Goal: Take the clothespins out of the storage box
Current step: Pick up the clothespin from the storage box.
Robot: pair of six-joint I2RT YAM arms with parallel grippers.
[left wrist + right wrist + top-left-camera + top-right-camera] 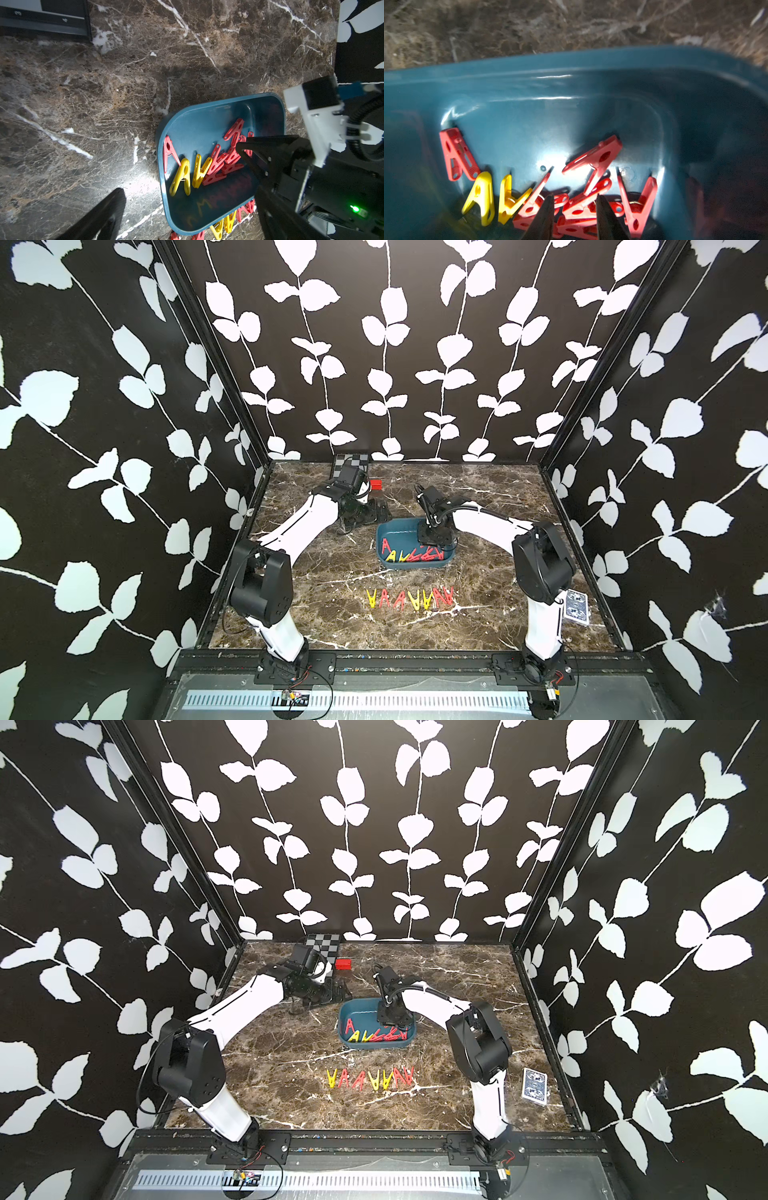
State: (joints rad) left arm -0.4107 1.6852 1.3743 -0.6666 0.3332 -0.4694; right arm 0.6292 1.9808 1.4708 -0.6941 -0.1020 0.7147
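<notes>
walls [395, 344]: black paper, white leaf vines, enclosing three sides
bench [498, 497]: dark brown marble, white veins running across
corner posts [238, 406]: black, standing at both back corners

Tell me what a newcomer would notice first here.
Black walls covered in white leaf vines dominate both top views. On the marble table, a neat row of red and yellow clothespins lies on the near side of the teal storage box, which holds a jumbled heap of more. The right claw reaches into that heap, with its jaws on either side of a red pin.
</notes>
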